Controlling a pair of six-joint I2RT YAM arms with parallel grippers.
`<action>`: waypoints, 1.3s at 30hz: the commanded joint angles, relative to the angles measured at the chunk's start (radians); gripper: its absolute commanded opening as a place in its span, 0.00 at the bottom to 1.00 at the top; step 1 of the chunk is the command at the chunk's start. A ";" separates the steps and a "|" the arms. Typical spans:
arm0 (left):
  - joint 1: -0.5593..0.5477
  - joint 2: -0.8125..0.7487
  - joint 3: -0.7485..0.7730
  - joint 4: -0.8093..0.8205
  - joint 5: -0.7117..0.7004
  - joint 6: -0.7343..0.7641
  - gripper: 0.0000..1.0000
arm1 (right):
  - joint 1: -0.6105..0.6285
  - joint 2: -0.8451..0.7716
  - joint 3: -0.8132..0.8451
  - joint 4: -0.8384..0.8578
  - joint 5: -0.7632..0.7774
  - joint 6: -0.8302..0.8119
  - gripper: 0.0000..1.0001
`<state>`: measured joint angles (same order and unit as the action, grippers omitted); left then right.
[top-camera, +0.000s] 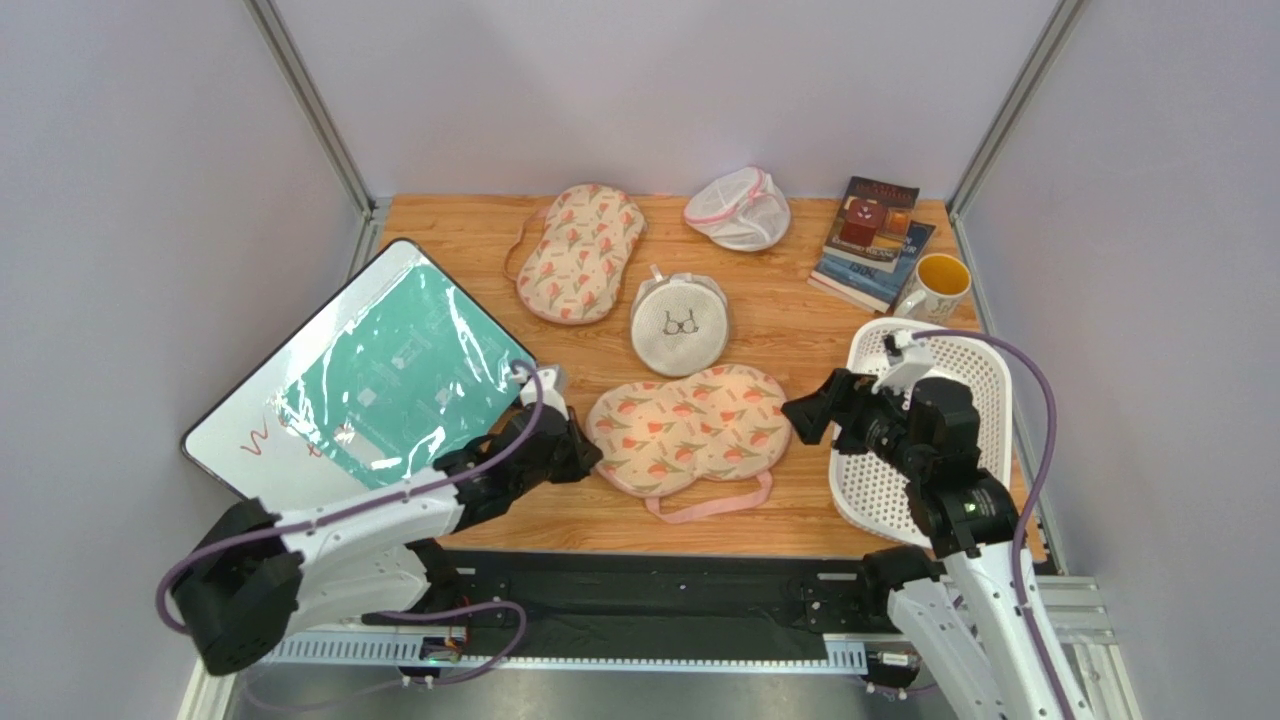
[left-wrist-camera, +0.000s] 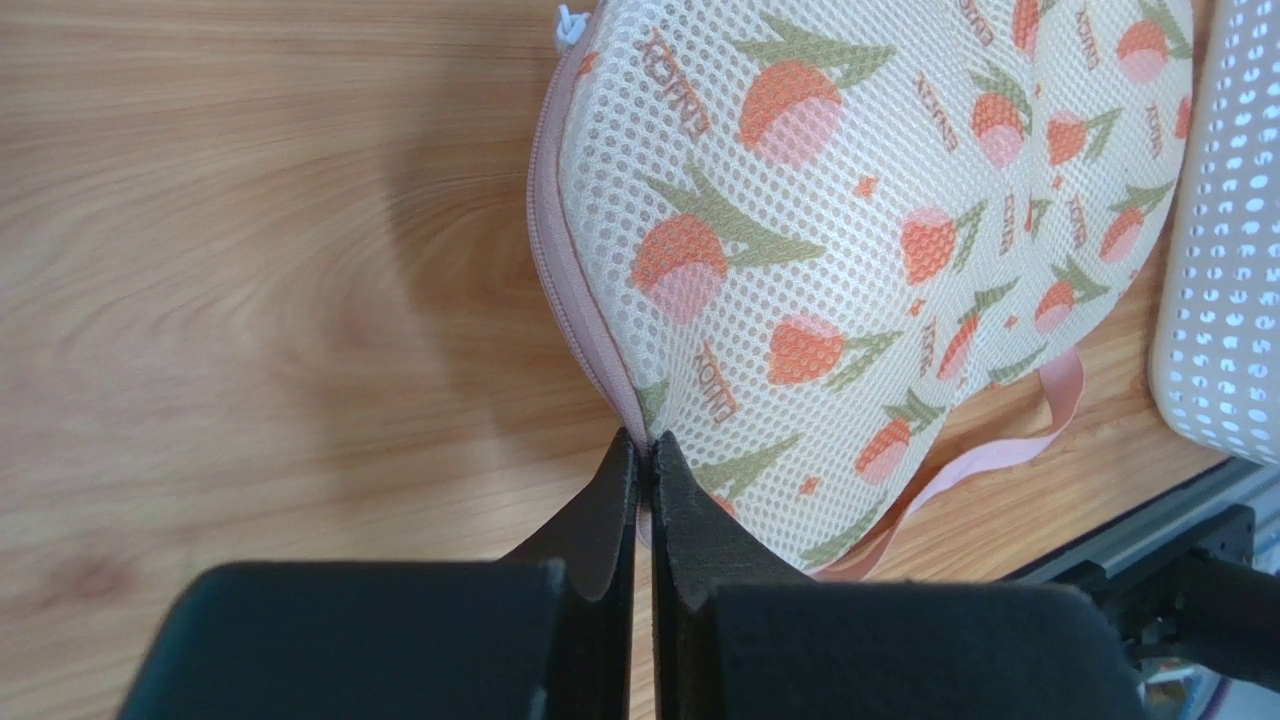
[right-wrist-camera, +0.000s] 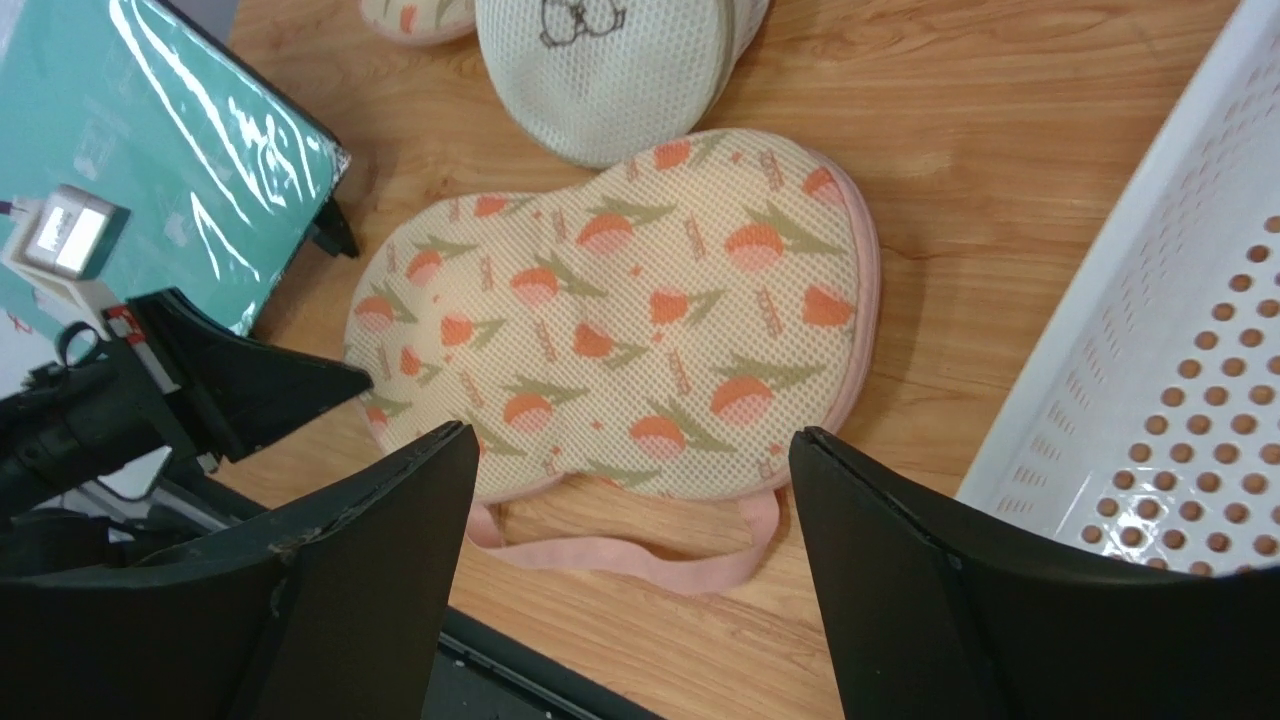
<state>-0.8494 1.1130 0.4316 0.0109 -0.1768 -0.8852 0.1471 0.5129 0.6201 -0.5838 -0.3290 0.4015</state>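
Though domed, tulip-print mesh pouch (left-wrist-camera: 842, 255).

Mesh pouch (left-wrist-camera: 842, 255) is displaying cream w/ orange-pink tulip print, green stems, pink trim. Basket (top-camera: 977, 375) at its 3 o'clock is showing white, perforated. Mug (top-camera: 939, 282) at 2 o'clock is showing yellow.

Part of the tulip pouch (left-wrist-camera: 842, 270) rim hides behind the left jaws.

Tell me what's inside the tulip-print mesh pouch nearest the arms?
Nothing shows: the tulip-print pouch looks zipped shut, and its printed mesh hides any contents. The left fingers pinch its rim.
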 joint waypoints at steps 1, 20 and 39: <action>-0.004 -0.204 -0.054 -0.126 -0.147 -0.050 0.00 | 0.210 0.061 0.041 0.074 0.134 0.009 0.83; -0.095 -0.334 -0.116 -0.235 -0.173 -0.095 0.00 | 0.626 0.745 0.056 0.463 0.327 0.278 0.87; -0.476 -0.010 0.060 -0.017 -0.182 -0.113 0.00 | 0.497 1.055 0.268 0.449 0.397 0.183 0.87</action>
<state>-1.2736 1.0237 0.3927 -0.1234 -0.3679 -0.9924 0.6674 1.5383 0.8211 -0.1425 0.0383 0.6445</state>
